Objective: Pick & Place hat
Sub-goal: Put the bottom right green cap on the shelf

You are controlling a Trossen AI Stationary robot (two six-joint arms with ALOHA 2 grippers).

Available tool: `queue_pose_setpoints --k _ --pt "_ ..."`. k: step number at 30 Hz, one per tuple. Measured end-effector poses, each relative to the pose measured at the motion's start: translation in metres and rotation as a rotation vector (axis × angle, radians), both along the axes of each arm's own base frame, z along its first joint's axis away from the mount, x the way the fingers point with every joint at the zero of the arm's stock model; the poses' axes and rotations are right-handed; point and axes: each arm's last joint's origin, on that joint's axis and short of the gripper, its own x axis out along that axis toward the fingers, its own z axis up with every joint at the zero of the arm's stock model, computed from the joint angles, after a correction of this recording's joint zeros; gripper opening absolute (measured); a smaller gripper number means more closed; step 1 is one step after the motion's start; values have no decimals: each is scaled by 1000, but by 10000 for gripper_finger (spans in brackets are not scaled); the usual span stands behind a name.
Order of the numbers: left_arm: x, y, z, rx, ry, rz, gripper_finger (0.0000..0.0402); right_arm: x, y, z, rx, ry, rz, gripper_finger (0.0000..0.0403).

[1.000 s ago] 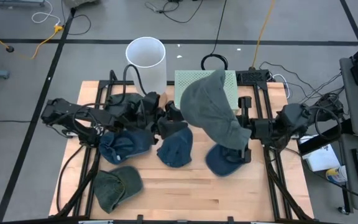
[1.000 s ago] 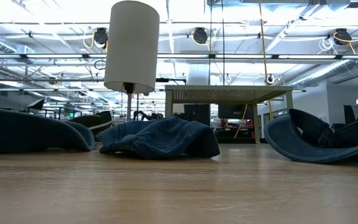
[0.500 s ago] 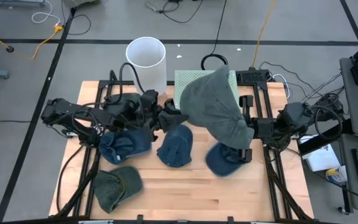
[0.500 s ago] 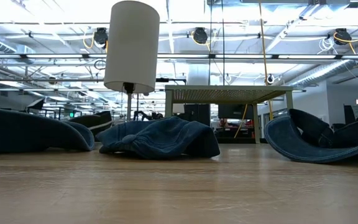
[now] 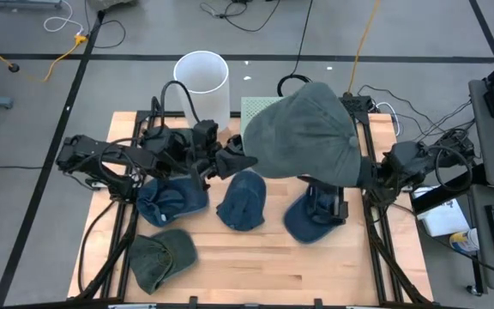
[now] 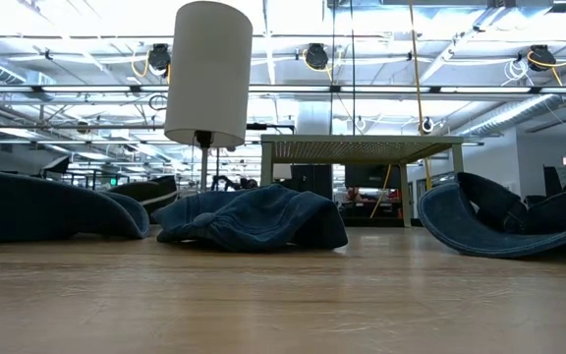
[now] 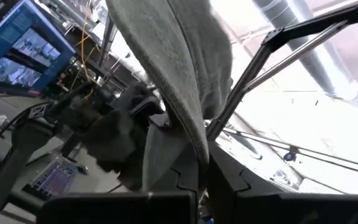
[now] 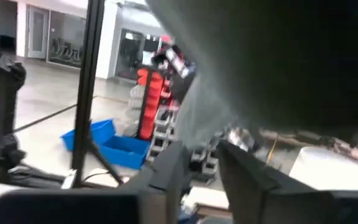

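Observation:
A grey-green hat point(image 5: 307, 133) is held up above the table's far middle, spread wide between my two arms. My left gripper point(image 5: 234, 160) is shut on its left edge. In the high view the hat's right part partly hides my right gripper. The right wrist view shows that gripper point(image 8: 201, 155) with its fingers apart and the hat's cloth point(image 8: 278, 62) spread just above them. The low view shows neither the hat nor the grippers. My left gripper pinches the hat's left edge point(image 7: 191, 149) between its two fingers; a band of cloth runs down into the gap. The fingers come from the table's left, slanting upward. The hat is lifted clear of the table and stretches away toward the right arm. My right gripper has the hat's cloth lying over it; whether its fingers point(image 8: 241, 168) touch the cloth, I cannot tell.
Three dark blue hats point(image 5: 171, 199) point(image 5: 243, 202) point(image 5: 311, 219) lie across the table's middle, and a green one point(image 5: 163, 257) lies near the front left. A white cylinder point(image 5: 202, 81) and a pale green perforated stand point(image 5: 260, 116) stand at the far edge.
The grey-green hat hung as a narrow slanting shape from the right gripper; it has swung up and spread out broad and level between the two arms. Its left edge has come to the left gripper, which has kept about where it was.

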Motion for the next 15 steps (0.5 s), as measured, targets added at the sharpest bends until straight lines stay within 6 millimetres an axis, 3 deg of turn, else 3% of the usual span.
queue_pose_setpoints --k 8,15 --pt "-27 16 12 39 100 30 9 -17 -8 -9 302 136 28 253" --pt "-59 27 16 54 252 59 9 -40 -18 -4 752 135 59 289"
